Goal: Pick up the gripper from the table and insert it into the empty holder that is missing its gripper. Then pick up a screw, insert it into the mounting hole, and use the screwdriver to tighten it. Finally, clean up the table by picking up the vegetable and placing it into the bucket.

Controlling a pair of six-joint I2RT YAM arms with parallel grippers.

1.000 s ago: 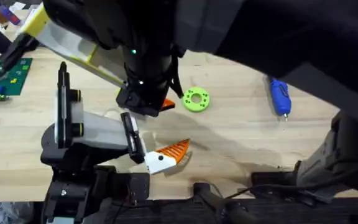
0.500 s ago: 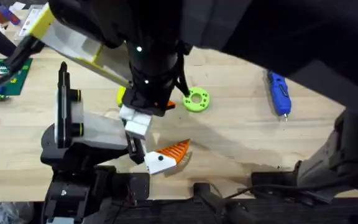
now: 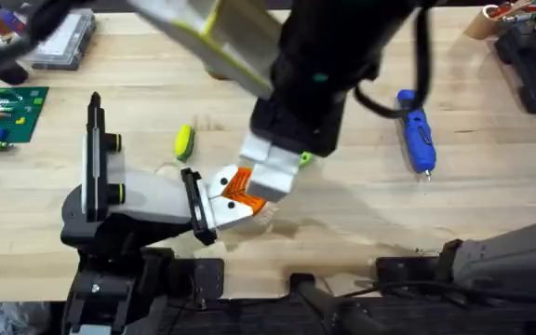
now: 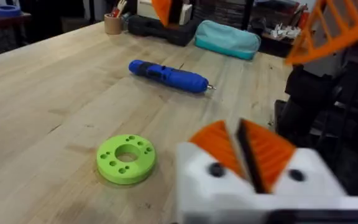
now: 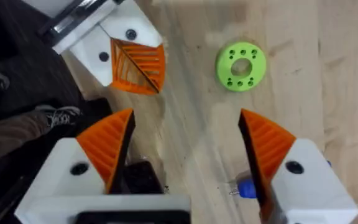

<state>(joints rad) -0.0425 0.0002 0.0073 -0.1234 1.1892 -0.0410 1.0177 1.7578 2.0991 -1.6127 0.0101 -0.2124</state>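
The orange ribbed gripper (image 5: 137, 67) on its white base rests against the black bracket end of the grey-white holder (image 3: 147, 195). In the overhead view the gripper (image 3: 240, 189) is partly covered by a raised arm's white fingers. My right gripper (image 5: 186, 113) hangs open high above it, with nothing between its fingers. My left gripper (image 4: 236, 127) is shut, orange pads pressed together, above the table. The blue screwdriver (image 3: 417, 140) lies at the right, seen beyond my left gripper as the screwdriver (image 4: 166, 76). The yellow-green vegetable (image 3: 184, 141) lies behind the holder. Screw and bucket are out of view.
A green ring (image 5: 241, 65) lies right of the holder, half hidden in the overhead view as the ring (image 3: 303, 160). A raised arm (image 3: 314, 84) spans the table's middle. A teal pouch (image 4: 227, 38) sits far right. The table's front edge runs close beside the holder.
The dark mass over the overhead view's upper right is gone. The raised arm has shifted right and looms larger. The orange gripper now shows higher, against the bracket's middle instead of its lower end.
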